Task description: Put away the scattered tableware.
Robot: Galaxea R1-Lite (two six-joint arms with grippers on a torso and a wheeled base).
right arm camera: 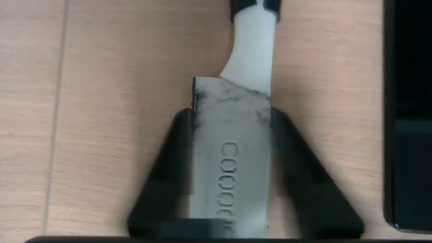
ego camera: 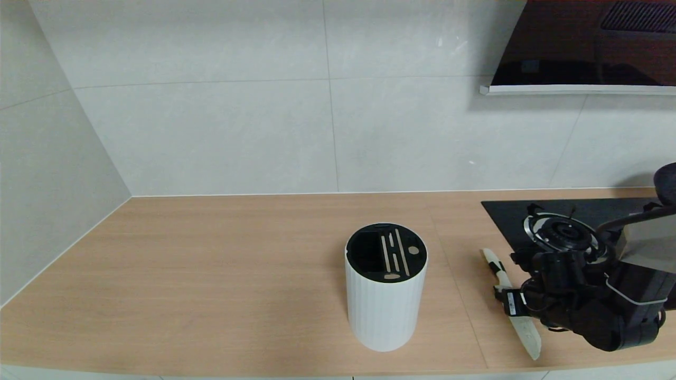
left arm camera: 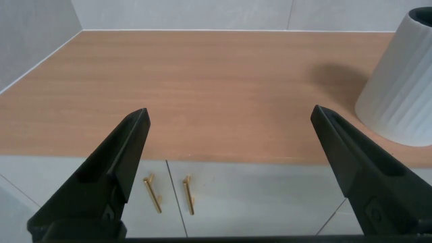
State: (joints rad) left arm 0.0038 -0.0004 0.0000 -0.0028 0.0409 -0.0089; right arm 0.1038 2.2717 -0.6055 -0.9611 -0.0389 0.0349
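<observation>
Right gripper (right arm camera: 231, 125): 2 fingers closing on the blade of the knife (ego camera: 496, 269), which lies flat on the counter (ego camera: 211, 274), handle beyond the fingertips, hob (ego camera: 560, 232) alongside. Left gripper (left arm camera: 229, 118): fingers spread above the counter edge. The left wrist view adds 2 cabinet handles (left arm camera: 152, 192) beneath them, with the white holder (left arm camera: 405, 81) beyond.

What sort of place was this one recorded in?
Most likely a home kitchen: a gas burner set in a black hob, a range hood above it, and a knife on the wooden countertop by tiled walls.
</observation>
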